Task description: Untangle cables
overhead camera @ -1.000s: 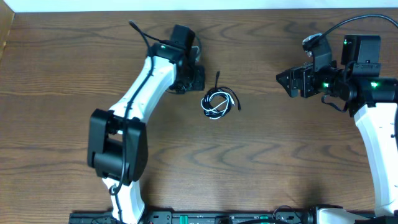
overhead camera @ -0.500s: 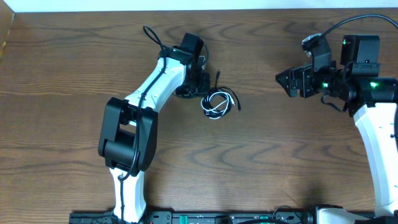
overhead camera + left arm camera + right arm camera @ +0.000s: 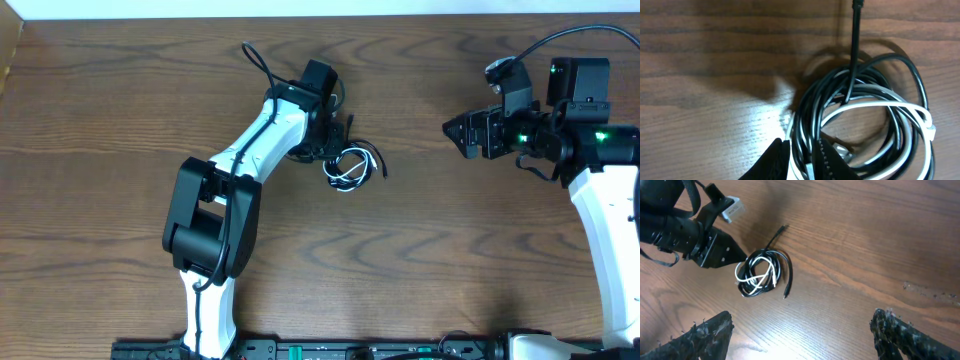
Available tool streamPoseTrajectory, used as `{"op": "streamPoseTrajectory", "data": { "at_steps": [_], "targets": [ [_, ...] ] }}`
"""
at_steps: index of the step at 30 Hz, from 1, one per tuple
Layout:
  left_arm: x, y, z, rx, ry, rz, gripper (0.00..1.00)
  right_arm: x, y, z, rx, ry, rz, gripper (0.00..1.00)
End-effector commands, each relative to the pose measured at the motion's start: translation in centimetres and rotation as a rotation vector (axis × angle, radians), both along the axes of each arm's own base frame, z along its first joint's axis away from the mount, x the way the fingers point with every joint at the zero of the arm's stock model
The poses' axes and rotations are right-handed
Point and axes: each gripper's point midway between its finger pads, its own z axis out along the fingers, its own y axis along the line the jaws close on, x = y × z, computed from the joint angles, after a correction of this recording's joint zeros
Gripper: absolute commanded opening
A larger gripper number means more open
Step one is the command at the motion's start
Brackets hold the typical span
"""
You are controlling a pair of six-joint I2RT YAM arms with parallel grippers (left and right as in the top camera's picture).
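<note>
Dark wood-grain table [image 3: 450, 260] fills nearly the whole overhead view, ending at the far side against a pale strip [image 3: 300, 7]. The cables [image 3: 348, 167] lie on it as one small coil, a little right of the middle and toward the far half. In the coil the black cable [image 3: 900, 65] and the white cable [image 3: 875, 102] loop through each other. One straight black end [image 3: 350, 122] pokes out toward the far edge, and a second black plug [image 3: 384, 172] lies off the coil's right side.

The left gripper [image 3: 328, 152] is at the coil's left rim. In the left wrist view its jaws stand narrow, with strands of the coil showing between them [image 3: 802, 150]. The left arm [image 3: 250, 150] reaches in diagonally from the near left.

Bare wood lies open on the coil's right, near and far sides, with a wide empty stretch between it and the right gripper [image 3: 452, 130]. That gripper hangs well apart near the right side, its fingers [image 3: 705, 335] spread wide with nothing between them.
</note>
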Motion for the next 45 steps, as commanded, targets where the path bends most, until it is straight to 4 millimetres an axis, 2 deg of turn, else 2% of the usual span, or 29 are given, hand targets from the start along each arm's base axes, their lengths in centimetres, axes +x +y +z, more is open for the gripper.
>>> {"op": "streamPoseTrajectory", "data": {
  "at_steps": [1, 17, 31, 33, 36, 38, 40, 43, 45],
  "targets": [
    [0.0, 0.4, -1.0, 0.027, -0.005, -0.009, 0.22, 0.2, 0.2, 0.5, 0.009, -0.002, -0.001, 0.85],
    [0.2, -0.1, -1.3, 0.019, -0.022, -0.017, 0.22, 0.1, 0.2, 0.4, 0.009, 0.004, -0.001, 0.86],
    [-0.3, -0.4, -2.9, 0.022, -0.011, -0.031, 0.22, 0.1, 0.3, 0.4, 0.009, 0.005, -0.001, 0.86],
    [-0.3, -0.5, -3.4, 0.02, -0.005, -0.031, 0.19, 0.1, 0.3, 0.4, 0.01, 0.005, -0.001, 0.86],
    [-0.2, -0.5, -3.5, 0.02, -0.005, -0.031, 0.08, 0.1, 0.3, 0.4, 0.01, 0.005, -0.001, 0.86],
    [-0.2, -0.5, -3.5, 0.019, -0.006, -0.031, 0.08, 0.1, 0.3, 0.4, 0.01, 0.005, -0.001, 0.86],
    [-0.1, -0.6, -3.1, 0.017, -0.012, -0.031, 0.07, 0.1, 0.3, 0.5, 0.026, 0.013, -0.017, 0.86],
    [0.5, -0.8, -0.5, -0.001, -0.053, -0.03, 0.08, 0.3, 1.2, 0.7, 0.038, 0.005, -0.008, 0.86],
    [1.0, -1.1, 2.0, -0.024, -0.1, -0.029, 0.08, 0.4, 2.1, 0.9, 0.039, -0.011, 0.015, 0.86]
  ]
}}
